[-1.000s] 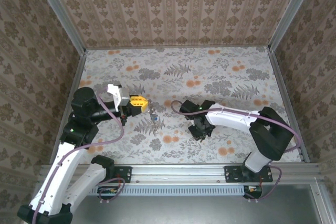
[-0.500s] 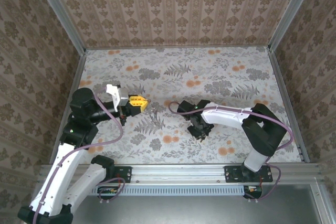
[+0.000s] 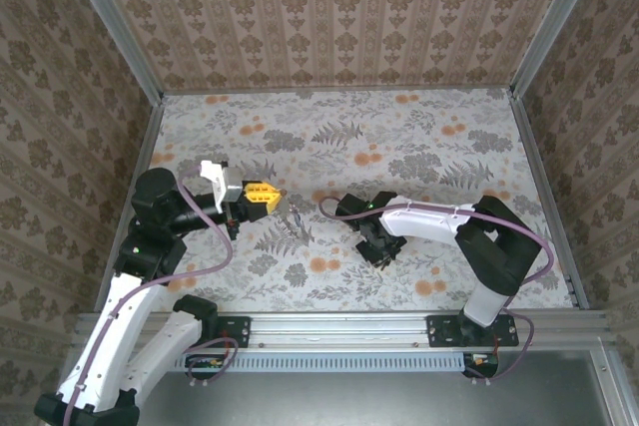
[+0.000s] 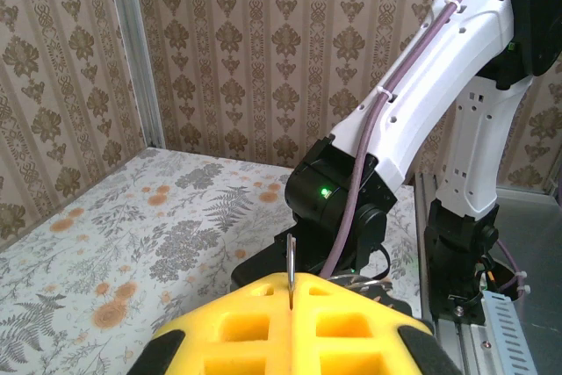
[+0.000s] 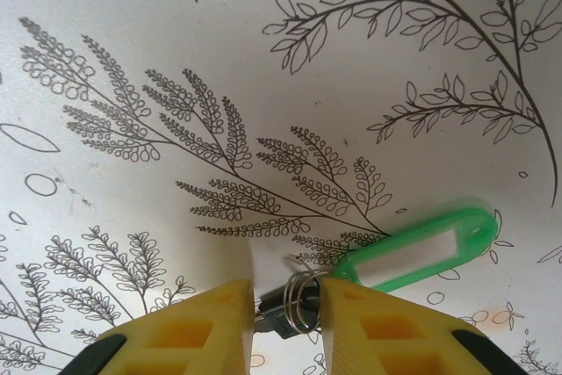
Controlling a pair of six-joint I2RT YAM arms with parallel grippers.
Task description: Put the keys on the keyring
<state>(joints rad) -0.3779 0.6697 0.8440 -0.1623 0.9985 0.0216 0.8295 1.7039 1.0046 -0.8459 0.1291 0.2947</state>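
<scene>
Grey metal, thin and seen edge-on: the keyring stands up out of the seam where the left fingers meet. They are closed flat on it and held above the desk. From above, a small grey thing hangs just beyond those fingertips, too small to make out.

The key, a dark stub on a small wire loop, lies on the desk between the right fingers. These are set narrow, and the stub fills the gap, but they are still closing and don't pinch it yet. A green tag hangs on the same loop. It lies flat, its long axis running away from the fingertips and to the right in the wrist view.

From the key, the keyring lies towards the left arm and higher up, with bare desk between the two arms. The right arm is right at the key. My guess is that it must lift the key and carry it across, then meet the keyring's thin edge squarely.
</scene>
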